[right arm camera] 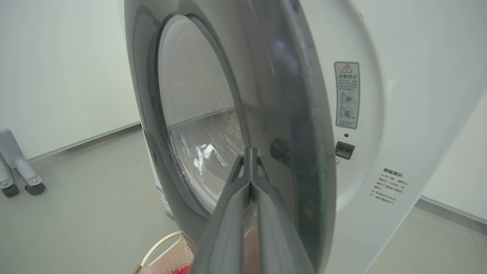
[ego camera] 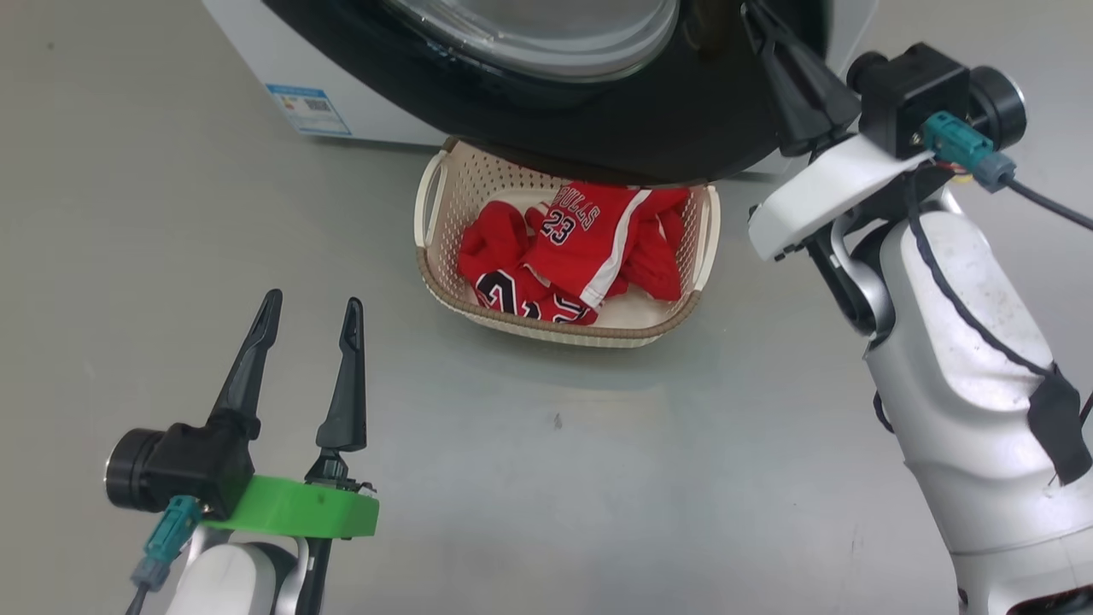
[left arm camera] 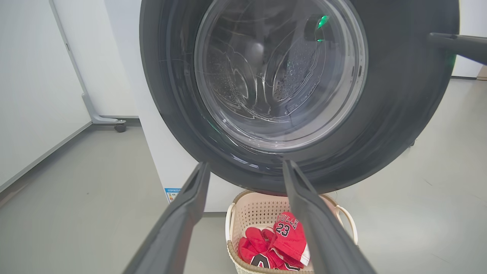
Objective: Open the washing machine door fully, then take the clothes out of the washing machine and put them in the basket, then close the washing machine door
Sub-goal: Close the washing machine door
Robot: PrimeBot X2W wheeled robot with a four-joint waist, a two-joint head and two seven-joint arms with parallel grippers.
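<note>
1. Lower left in the head view, the left gripper hovers over the bare grey floor, its two long dark fingers spread apart with nothing between them
2. Beyond it, the basket sits on the floor just in front of the washing machine; the basket is cream and perforated, with a brown woven-look rim
3. The clothes lie crumpled inside the basket: red jerseys with white trim, the number 23 showing
4. The washing machine door hangs above the far end of the basket, and its wide glossy black rim hides that end; a clear glass bowl bulges at the door's centre
5. At the right, the right gripper reaches up to the door, fingers pressed together with nothing pinched and tips at the dark rim near its free edge
6. In the right wrist view the door stands partly open, with a gap between it and the machine's white front, where a latch slot and a warning sticker show
7. A blue label sits low on the machine's white front, left of the door
</note>
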